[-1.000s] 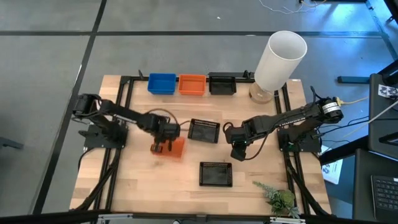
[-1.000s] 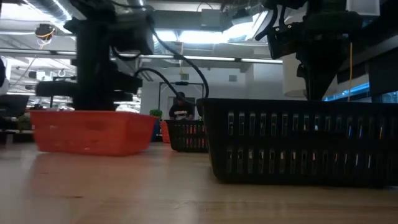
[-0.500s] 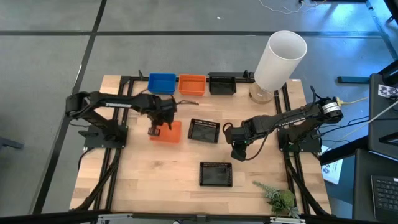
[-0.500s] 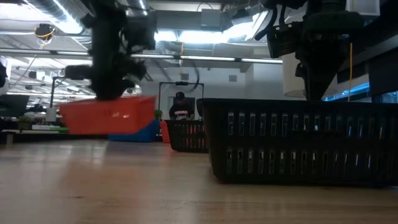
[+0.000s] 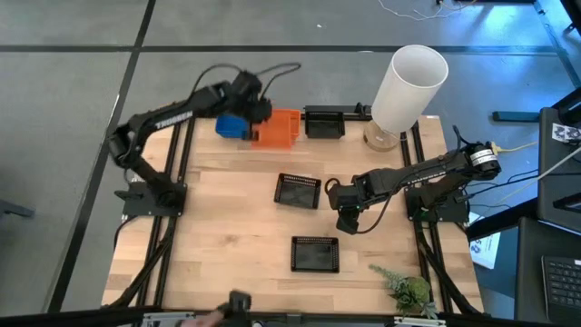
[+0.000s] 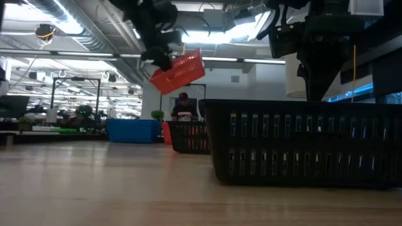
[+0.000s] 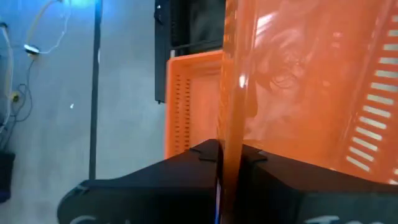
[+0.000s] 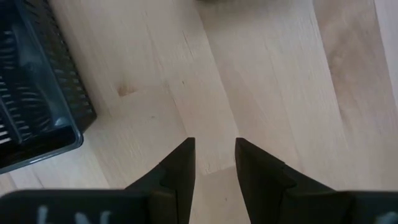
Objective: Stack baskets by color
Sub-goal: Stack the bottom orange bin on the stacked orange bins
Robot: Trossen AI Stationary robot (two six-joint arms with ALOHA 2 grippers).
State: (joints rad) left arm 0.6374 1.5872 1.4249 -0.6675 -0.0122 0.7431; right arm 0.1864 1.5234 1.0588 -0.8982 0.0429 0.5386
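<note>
An orange basket (image 5: 275, 133) is being pinched by the left gripper (image 5: 255, 111) above the orange stack (image 7: 186, 106) in the back row. Two black baskets (image 5: 297, 191) are lying unstacked mid-table beside the spread, empty right gripper (image 5: 346, 223).

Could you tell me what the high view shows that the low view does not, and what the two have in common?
Only the high view shows the white cylinder, the plant sprig, the black basket at the back row and the right tool hanging open over bare wood. Only the low view shows the carried orange basket tilted, well above the table, and the room behind. Both show the left tool shut on that basket, the blue basket and two black baskets on the table.
</note>
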